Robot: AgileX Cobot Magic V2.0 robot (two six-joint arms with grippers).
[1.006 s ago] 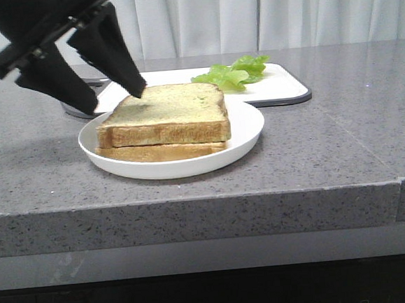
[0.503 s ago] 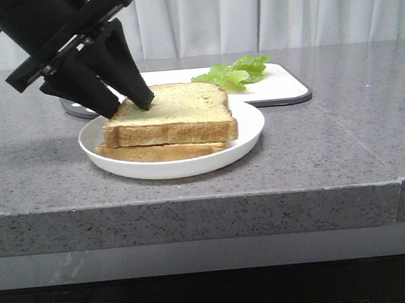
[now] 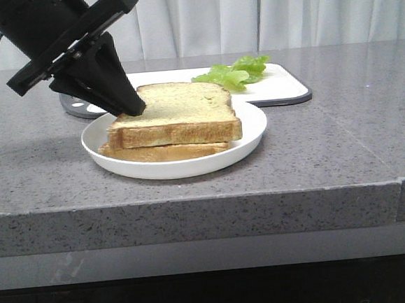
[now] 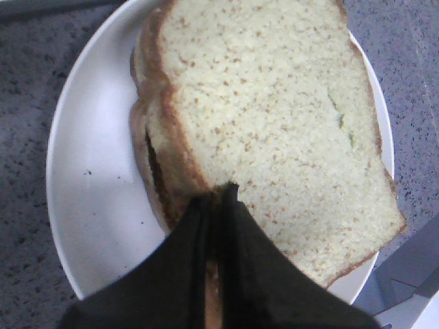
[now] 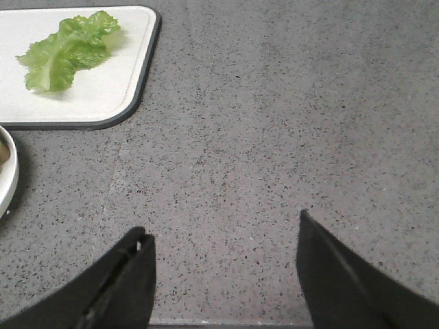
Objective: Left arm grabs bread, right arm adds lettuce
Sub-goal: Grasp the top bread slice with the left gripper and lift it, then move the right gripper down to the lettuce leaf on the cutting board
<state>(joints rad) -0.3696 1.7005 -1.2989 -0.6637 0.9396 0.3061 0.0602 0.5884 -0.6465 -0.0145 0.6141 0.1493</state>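
The bread [image 3: 178, 115] is the thick top slice of two on a white plate [image 3: 189, 165]. My left gripper [image 3: 130, 106] is shut on the bread's near-left corner, one finger above and one below the crust. In the left wrist view the fingers [image 4: 218, 195] pinch the crust of the bread [image 4: 274, 116], and the thinner lower slice [image 4: 147, 161] shows beneath it. The lettuce [image 3: 231, 73] lies on a white board [image 3: 282, 88] behind the plate. My right gripper [image 5: 223, 226] is open and empty over bare counter, with the lettuce [image 5: 65, 51] well away from it. The right arm is out of the front view.
A dark grey round object [image 3: 80, 108] sits behind my left gripper. The plate's rim [image 5: 5, 185] shows at the edge of the right wrist view, next to the board [image 5: 103, 96]. The counter's front edge [image 3: 192, 201] runs close below the plate.
My left gripper came down and shut on the top slice's corner. The slice and the plate slid slightly to the right.
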